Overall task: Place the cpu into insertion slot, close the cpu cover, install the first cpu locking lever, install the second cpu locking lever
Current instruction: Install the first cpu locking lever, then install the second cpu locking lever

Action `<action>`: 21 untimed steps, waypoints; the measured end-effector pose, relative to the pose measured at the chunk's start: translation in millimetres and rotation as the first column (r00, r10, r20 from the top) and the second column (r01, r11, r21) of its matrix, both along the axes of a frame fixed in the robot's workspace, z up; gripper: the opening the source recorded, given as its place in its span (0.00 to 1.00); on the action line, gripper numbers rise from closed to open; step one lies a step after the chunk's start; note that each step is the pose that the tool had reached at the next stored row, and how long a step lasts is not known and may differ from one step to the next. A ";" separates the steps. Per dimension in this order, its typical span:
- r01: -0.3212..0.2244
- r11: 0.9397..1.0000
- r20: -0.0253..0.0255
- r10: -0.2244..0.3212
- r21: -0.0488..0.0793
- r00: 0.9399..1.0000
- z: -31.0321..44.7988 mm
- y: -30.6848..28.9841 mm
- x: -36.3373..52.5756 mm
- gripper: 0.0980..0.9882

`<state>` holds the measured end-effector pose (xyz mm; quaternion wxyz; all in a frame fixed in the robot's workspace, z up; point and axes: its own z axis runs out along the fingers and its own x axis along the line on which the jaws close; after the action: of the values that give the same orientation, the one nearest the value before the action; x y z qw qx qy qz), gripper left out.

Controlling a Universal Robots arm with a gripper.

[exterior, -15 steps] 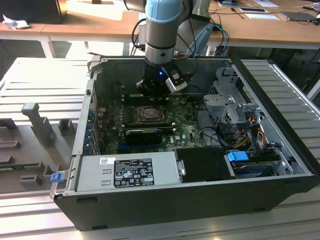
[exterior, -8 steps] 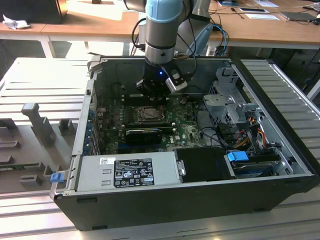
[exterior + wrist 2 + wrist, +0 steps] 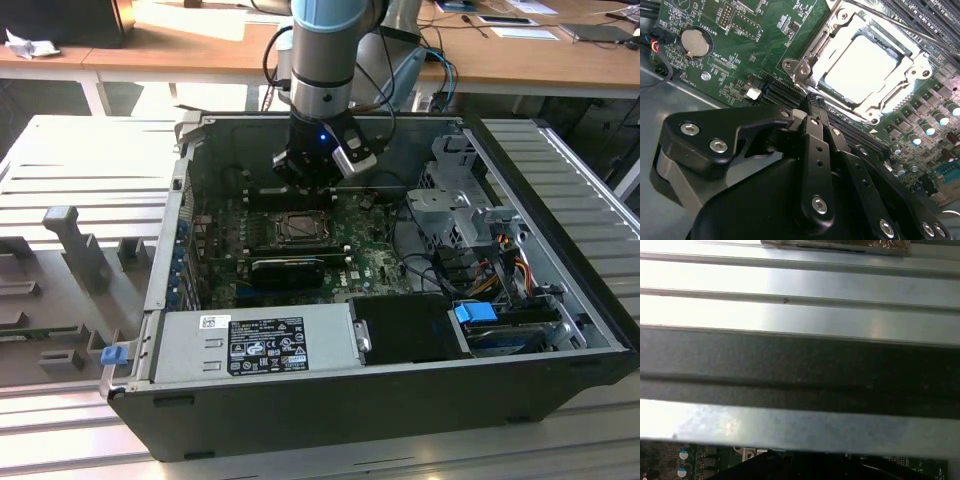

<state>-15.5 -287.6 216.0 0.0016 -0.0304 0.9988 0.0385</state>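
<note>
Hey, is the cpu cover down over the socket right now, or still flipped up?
Down. In the second wrist view the cpu cover lies flat around the cpu, whose pale face shows through its window. The exterior view also shows it flat.

Open computer case (image 3: 560, 330) holds green motherboard (image 3: 225, 260), power supply (image 3: 265, 345).

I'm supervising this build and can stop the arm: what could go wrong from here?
1. The gripper hangs just beside the cpu cover, which lies over the cpu; a skewed push might scrape the frame or chip.
2. Black slots and capacitors crowd the socket, so a slip could strike them.
</note>
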 end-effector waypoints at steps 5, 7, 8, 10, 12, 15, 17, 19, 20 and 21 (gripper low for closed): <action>0.000 1.000 0.000 0.000 0.000 1.000 0.0 -3.4 0.0 0.01; 0.000 1.000 0.000 0.000 0.000 1.000 0.0 -4.3 0.0 0.01; 0.000 1.000 0.000 0.000 0.000 1.000 0.0 -4.7 0.0 0.01; 0.000 1.000 0.000 0.000 0.000 1.000 0.0 -6.0 0.0 0.01; 0.000 1.000 0.000 0.000 0.000 1.000 0.0 -7.6 0.0 0.01; 0.000 1.000 0.000 0.000 0.000 1.000 0.0 -10.5 0.0 0.01; 0.000 1.000 0.000 0.000 0.000 1.000 2.0 -10.7 0.0 0.01; 0.000 1.000 0.000 0.000 0.000 1.000 5.0 -10.7 0.0 0.01; 0.000 1.000 0.000 0.000 0.000 1.000 9.4 -10.7 0.0 0.01; 0.000 1.000 0.000 0.000 0.001 1.000 11.3 -11.6 0.0 0.01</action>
<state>-15.5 -299.3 227.3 0.0016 -0.0304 0.9988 0.0388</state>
